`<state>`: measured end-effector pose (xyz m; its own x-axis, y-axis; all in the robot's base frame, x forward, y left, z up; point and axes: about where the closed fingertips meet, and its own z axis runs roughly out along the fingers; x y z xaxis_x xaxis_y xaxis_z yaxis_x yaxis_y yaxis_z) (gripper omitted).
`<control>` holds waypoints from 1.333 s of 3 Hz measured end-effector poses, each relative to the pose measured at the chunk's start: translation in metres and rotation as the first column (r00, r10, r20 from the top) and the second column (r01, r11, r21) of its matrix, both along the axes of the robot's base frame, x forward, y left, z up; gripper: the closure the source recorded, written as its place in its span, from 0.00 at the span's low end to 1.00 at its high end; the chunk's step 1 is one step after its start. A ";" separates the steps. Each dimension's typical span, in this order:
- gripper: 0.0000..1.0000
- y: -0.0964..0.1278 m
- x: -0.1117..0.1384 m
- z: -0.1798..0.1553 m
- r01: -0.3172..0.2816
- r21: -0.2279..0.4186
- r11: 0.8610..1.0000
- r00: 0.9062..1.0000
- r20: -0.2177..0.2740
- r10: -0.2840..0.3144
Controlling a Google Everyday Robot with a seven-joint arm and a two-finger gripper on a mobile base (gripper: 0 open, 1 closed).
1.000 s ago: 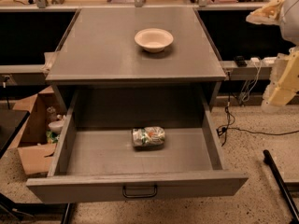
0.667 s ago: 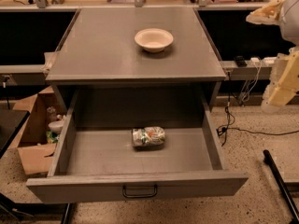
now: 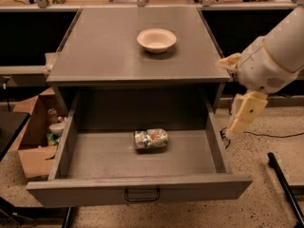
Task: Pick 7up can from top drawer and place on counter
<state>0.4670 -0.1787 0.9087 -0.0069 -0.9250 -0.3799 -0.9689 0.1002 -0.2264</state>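
One grey counter (tool beside open drawer)

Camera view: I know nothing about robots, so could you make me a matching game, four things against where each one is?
Things: 1 small silvery-green 7up can; 2 white round bowl; 3 cream-coloured gripper; 4 brown cardboard box.
Places: A on the grey counter; B on the floor, at the picture's left edge; C lying inside the open grey top drawer; D in the air off that drawer's right side.
Pairs: 1-C; 2-A; 3-D; 4-B.
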 end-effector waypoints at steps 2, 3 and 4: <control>0.00 0.053 0.015 -0.087 -0.076 0.159 0.984 0.990 -0.109 0.094; 0.00 0.053 0.015 -0.087 -0.076 0.159 0.984 0.990 -0.109 0.094; 0.00 0.058 0.027 -0.109 -0.084 0.154 0.985 0.987 -0.124 0.104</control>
